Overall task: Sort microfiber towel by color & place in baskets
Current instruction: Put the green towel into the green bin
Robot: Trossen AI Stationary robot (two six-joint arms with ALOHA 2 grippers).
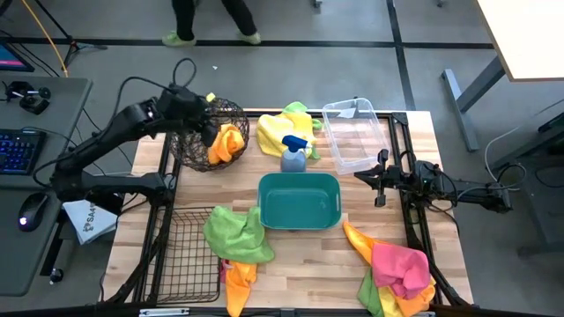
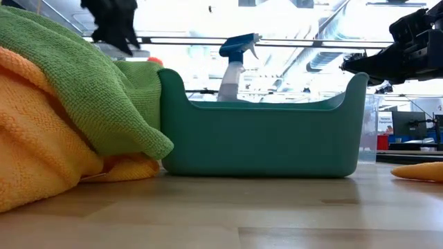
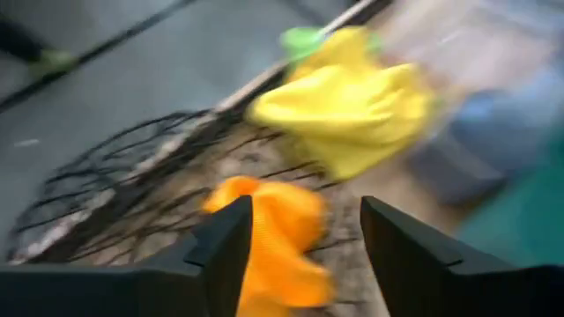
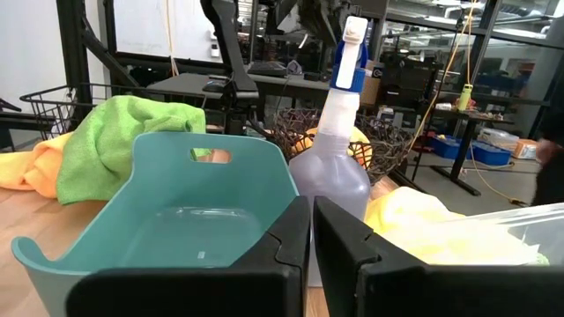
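An orange towel (image 1: 227, 143) lies in the round dark wire basket (image 1: 201, 155) at the far left; it also shows in the left wrist view (image 3: 275, 238). My left gripper (image 1: 208, 123) hangs open over that basket, empty, its fingers (image 3: 225, 251) on either side of the towel without touching it. A yellow towel (image 1: 289, 130) lies on the table at the far middle. Green and orange towels (image 1: 238, 238) lie near the rectangular black wire basket (image 1: 189, 260). Pink, orange and green towels (image 1: 398, 269) lie at the near right. My right gripper (image 1: 381, 180) is shut and empty beside the teal tub (image 1: 300, 201).
A grey spray bottle with a blue top (image 1: 293, 151) stands just beyond the teal tub. The clear plastic bin (image 1: 354, 134) stands at the far right. A person's feet (image 1: 211, 35) show on the floor beyond the table. A desk with a keyboard (image 1: 18, 150) stands to the left.
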